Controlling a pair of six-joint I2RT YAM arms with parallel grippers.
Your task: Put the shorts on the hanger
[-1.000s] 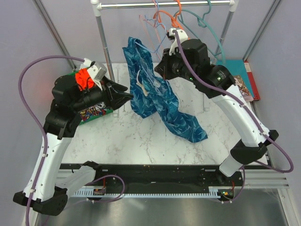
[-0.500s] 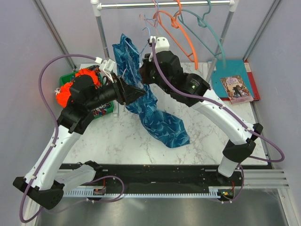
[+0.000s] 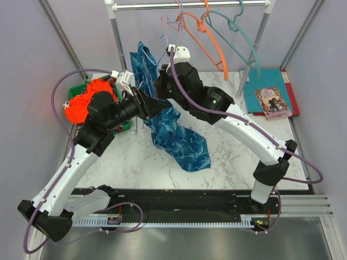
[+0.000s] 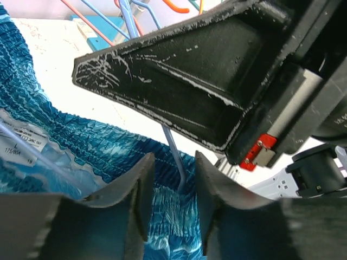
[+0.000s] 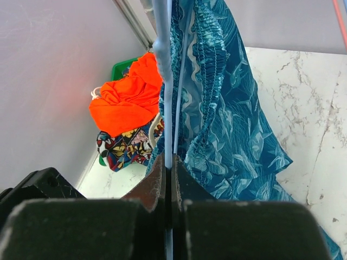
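Note:
The dark-blue shorts (image 3: 173,135) with teal leafy print hang from the pale blue hanger (image 5: 162,65), their lower end lying on the marble table. My right gripper (image 3: 161,86) is shut on the hanger's thin rod, which runs straight up from between the pads (image 5: 168,162), with the shorts (image 5: 217,108) draped just to its right. My left gripper (image 3: 154,106) is open; its fingers (image 4: 173,162) stand on either side of the hanger wire (image 4: 172,146) where it enters the gathered waistband (image 4: 81,141). The right gripper's black body looms right above.
A clothes rail (image 3: 190,5) at the back carries a pink hanger (image 3: 167,23), an orange hanger (image 3: 209,46) and a teal hanger (image 3: 246,46). A green bin (image 3: 123,125) at the left holds an orange garment (image 3: 84,103). Books (image 3: 270,100) lie at the right.
The right arm has moved left and the left arm slightly right, closer together. The hanger and shorts shifted left, the shorts' lower end dragging left on the table. The left gripper has reached the waistband.

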